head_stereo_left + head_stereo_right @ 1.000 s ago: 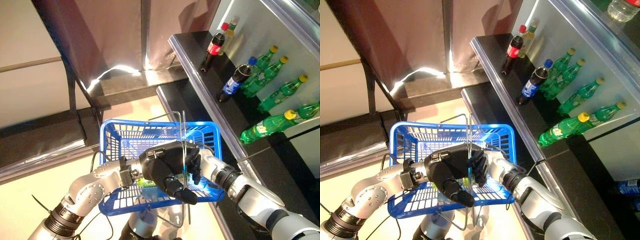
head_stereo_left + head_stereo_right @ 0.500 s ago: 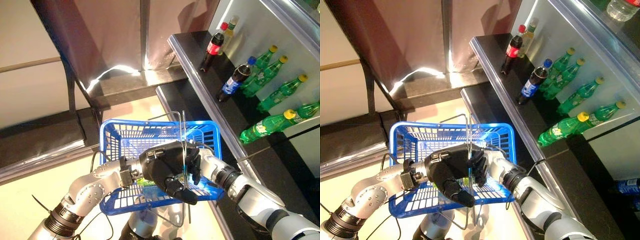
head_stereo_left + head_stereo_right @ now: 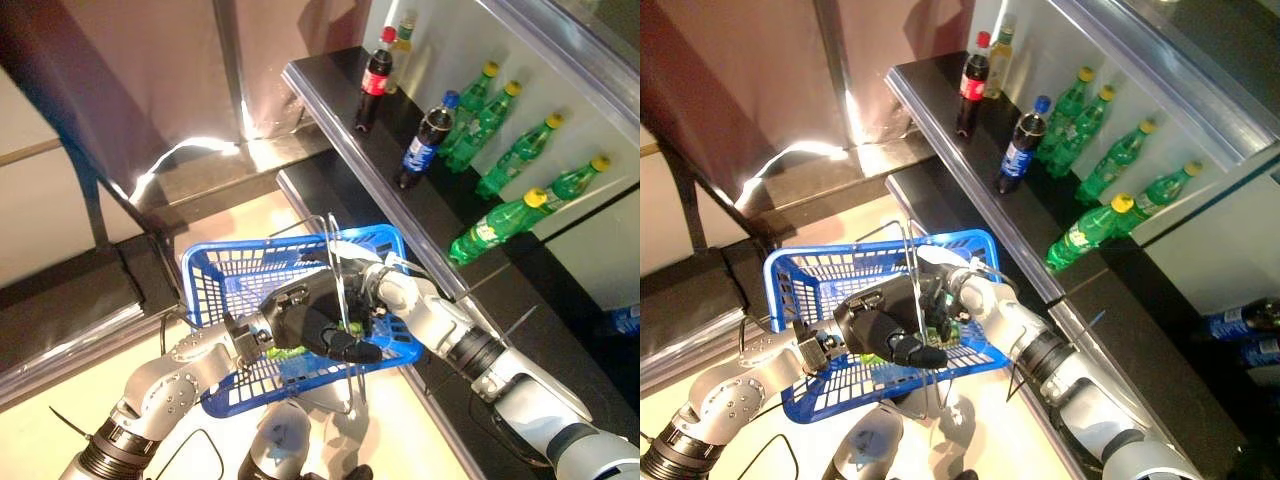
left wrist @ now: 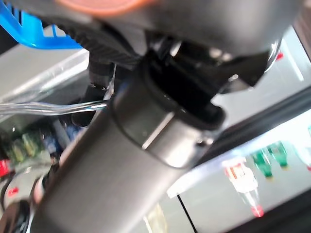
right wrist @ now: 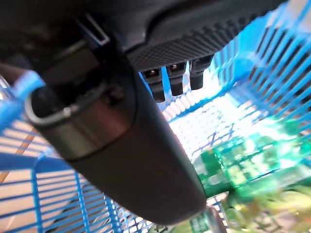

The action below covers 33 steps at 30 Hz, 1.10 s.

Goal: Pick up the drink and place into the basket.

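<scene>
a: blue basket (image 3: pixel 215 290) up in the air here, wire handles standing upright, and the left hand (image 3: pixel 305 325) is right at those handles (image 3: pixel 338 270), dark fingers curled round the wire.

b: and the right hand (image 3: pixel 940 305)?

a: reaching down inside the basket from the shelf side. its own wrist view shows the fingers hanging fairly straight over the mesh, nothing pinched between them.

b: so where's the drink?

a: green bottle (image 5: pixel 243 170) lying on the basket floor, just beyond those fingertips. you catch a sliver of green under the left hand (image 3: pixel 285 352) from the head view too.

b: touching it?

a: can't tell from here, the fingers are close above it, that's all i'd say.

b: and the shelf (image 3: pixel 330 95)?

a: black shelf to the robot's right, a red-capped cola bottle (image 3: pixel 372 65) upright at the far end, a blue-capped dark bottle (image 3: pixel 425 140) next, then a row of green bottles with yellow caps (image 3: pixel 515 155) standing upright too.
</scene>
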Tool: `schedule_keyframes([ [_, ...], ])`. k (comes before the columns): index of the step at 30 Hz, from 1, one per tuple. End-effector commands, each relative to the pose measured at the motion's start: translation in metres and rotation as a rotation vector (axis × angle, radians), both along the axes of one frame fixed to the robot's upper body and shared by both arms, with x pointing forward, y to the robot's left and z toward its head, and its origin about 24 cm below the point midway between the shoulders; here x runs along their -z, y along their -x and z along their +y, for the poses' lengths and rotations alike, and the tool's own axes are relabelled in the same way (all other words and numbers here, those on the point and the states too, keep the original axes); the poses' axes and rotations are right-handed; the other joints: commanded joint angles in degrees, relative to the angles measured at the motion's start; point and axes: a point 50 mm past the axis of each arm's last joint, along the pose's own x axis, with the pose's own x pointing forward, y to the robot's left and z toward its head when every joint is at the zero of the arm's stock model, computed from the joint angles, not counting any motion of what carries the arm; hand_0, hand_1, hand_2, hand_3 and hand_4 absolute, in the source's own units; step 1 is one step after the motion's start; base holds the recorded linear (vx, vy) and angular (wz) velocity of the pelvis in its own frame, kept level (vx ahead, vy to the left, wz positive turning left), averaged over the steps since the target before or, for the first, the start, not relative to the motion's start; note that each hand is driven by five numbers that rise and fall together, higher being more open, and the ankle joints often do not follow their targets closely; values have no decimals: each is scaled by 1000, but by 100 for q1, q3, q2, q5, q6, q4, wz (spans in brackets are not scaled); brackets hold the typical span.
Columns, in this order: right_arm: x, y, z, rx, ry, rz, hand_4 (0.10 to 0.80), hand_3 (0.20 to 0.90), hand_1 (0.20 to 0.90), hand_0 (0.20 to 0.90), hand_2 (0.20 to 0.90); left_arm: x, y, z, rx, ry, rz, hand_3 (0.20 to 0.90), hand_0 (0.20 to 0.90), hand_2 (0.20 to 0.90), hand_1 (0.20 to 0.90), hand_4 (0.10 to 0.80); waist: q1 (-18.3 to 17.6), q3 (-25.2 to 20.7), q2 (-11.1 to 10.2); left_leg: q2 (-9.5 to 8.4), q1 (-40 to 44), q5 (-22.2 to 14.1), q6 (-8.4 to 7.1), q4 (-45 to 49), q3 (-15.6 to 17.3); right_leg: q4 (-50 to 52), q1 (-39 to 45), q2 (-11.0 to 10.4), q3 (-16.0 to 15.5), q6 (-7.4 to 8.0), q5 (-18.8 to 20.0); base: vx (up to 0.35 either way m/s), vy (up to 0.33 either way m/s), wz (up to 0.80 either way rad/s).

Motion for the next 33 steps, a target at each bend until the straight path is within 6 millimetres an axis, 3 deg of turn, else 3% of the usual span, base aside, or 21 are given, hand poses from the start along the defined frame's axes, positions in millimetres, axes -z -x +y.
schedule_keyframes([
  [1,9,9,-12,27,-54,-15,800,900,900,900,900,-86,11,-23,63,578,-436,200,300,300,300,100,-223,-1792,253,84,533,-163,106,-513,142,-12,-159,242,0,-166,422,-12,-4,-12],
  [11,-6,18,-25,40,-188,-51,800,900,900,900,900,-87,-1,-9,-125,557,-462,200,300,300,300,100,-575,-1753,311,164,610,-245,137,-513,486,-12,-249,202,292,-136,456,-7,0,-21],
  [17,-6,31,-40,126,-417,-96,800,900,900,900,900,-80,-10,8,-300,565,-430,200,300,300,300,100,-845,-1735,387,223,654,-291,161,-513,721,-12,-321,181,540,-95,483,2,-6,-20],
  [23,12,55,-65,223,-690,-109,800,900,900,900,900,-55,-16,40,-513,538,-383,200,300,300,300,100,-1200,-1752,539,346,721,-374,157,-513,1120,-12,-422,143,793,-61,491,-2,23,-29],
  [33,39,89,-124,460,-855,-142,800,900,900,900,900,4,-11,103,-849,487,-224,200,300,300,300,100,-1807,-1766,646,488,857,-506,125,-513,1613,-12,-548,123,1116,-60,472,11,24,-25],
])
